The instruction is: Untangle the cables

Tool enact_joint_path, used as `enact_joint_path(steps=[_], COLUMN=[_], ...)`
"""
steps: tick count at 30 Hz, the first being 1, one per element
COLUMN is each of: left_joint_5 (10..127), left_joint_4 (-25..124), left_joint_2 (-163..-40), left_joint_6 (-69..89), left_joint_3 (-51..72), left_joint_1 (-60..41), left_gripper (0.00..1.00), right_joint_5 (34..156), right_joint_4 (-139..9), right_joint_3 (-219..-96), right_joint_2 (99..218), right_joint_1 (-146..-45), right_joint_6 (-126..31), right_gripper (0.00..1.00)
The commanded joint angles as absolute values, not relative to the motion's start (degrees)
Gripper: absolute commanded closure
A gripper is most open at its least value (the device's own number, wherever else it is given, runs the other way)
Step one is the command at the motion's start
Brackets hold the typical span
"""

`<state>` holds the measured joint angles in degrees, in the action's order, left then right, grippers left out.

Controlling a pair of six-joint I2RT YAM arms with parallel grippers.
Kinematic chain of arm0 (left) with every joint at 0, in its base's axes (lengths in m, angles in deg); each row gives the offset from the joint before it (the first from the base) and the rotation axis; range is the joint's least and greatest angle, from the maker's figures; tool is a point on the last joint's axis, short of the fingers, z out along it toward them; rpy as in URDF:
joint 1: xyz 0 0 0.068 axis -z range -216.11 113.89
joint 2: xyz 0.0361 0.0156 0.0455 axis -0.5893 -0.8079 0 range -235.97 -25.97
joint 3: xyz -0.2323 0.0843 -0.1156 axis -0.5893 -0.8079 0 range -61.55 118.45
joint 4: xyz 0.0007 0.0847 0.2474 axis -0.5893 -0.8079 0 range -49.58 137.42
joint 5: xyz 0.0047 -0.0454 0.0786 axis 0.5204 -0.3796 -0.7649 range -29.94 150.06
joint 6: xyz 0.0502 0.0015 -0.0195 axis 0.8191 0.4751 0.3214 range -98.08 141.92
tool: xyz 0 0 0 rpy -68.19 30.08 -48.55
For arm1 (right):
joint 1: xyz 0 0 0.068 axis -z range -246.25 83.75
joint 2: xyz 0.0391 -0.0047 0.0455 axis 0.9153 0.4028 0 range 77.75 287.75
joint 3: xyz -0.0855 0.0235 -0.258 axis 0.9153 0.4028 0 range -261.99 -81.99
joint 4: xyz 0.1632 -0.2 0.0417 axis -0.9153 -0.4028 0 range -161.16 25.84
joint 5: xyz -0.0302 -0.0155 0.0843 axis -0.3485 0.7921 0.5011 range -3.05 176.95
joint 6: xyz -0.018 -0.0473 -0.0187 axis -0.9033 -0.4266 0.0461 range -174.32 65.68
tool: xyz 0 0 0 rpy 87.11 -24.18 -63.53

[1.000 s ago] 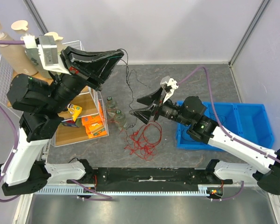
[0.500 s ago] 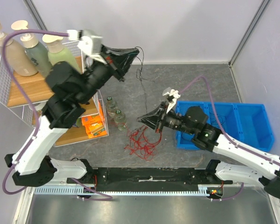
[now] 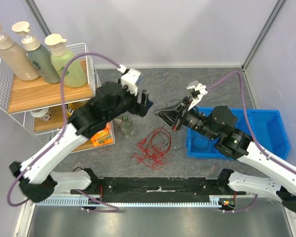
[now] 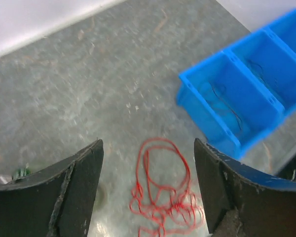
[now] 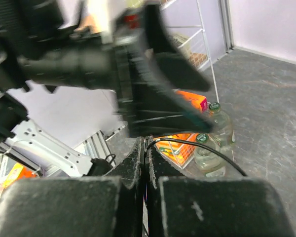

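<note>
Jaws on the left arm are spread wide over the loose tangle of thin red wires (image 4: 160, 197) on the grey counter (image 4: 89, 74), and nothing is held. A thin black wire (image 5: 197, 144) is pinched in the closed right jaws. It probably should be dropped next into the blue plastic bin (image 3: 261, 110).

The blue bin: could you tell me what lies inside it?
A thin black cable lies in one end compartment of the blue bin; the right arm hides part from above.
</note>
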<state>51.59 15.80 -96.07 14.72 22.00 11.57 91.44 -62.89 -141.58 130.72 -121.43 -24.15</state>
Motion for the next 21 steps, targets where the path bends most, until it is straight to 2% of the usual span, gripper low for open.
enact_joint_path(steps=[1,3,7,8,14,18,19,21], left_joint_5=[59.3,65.7,74.9,75.9,79.2,73.0,72.2,69.7], left_joint_4=[14.9,15.6,22.8,25.5,47.0,49.4,49.4,49.4], left_joint_2=[-81.6,-77.8,-70.5,-69.2,-63.6,-63.9,-64.0,-64.4], left_joint_6=[8.0,7.0,5.8,5.0,-3.8,-3.9,-3.7,-4.2], left_joint_3=[14.9,9.3,-2.9,-6.2,-23.4,-26.7,-26.9,-27.9], left_joint_1=[11.3,11.4,11.4,11.4,11.4,11.4,11.4,11.4], left_gripper=[0.25,0.26,0.06,0.05,0.06,0.06,0.08,0.18], right_joint_5=[88.8,88.9,88.7,88.6,85.4,85.4,85.4,85.1], right_joint_4=[-66.9,-67.4,-68.3,-68.7,-70.3,-70.2,-70.2,-70.1], right_joint_3=[-145.2,-145.6,-146.9,-147.4,-150.4,-152.0,-152.6,-153.5], right_joint_2=[132.2,132.3,132.2,132.2,132.2,133.5,133.9,134.7], right_joint_1=[-121.4,-121.4,-121.4,-121.4,-121.4,-121.4,-121.4,-121.4], right_joint_6=[-26.5,-26.6,-26.5,-26.2,-22.9,-21.4,-21.0,-20.5], right_gripper=[1.00,1.00,1.00,1.00,1.00,1.00,1.00,1.00])
